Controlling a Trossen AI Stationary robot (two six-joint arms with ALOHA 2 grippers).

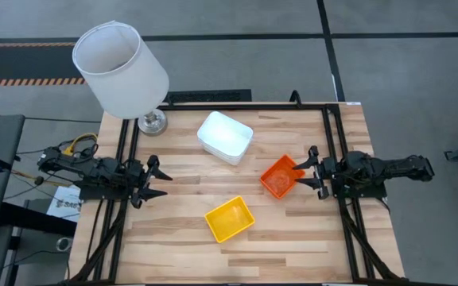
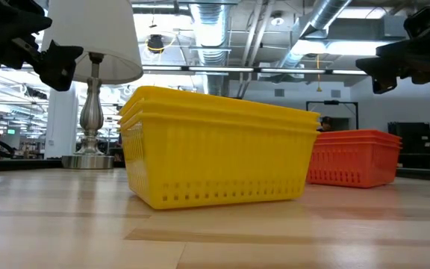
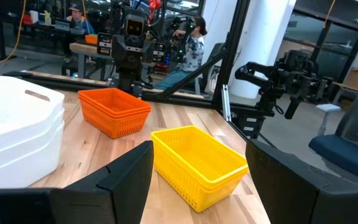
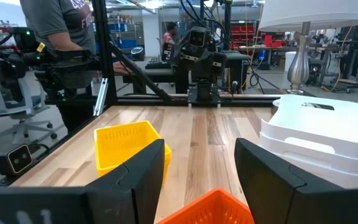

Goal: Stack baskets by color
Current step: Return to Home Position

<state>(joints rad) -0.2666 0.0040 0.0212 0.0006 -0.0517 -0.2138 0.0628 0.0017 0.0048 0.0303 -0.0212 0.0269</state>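
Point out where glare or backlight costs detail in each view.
High view: the white basket stack glares, its inside nearly washed to bare white. Low view: bright ceiling lights leave the left arm and right arm black silhouettes; the yellow stack is evenly lit. Left wrist view: the left end effector is dark foreground. Right wrist view: the lampshade is blown out.
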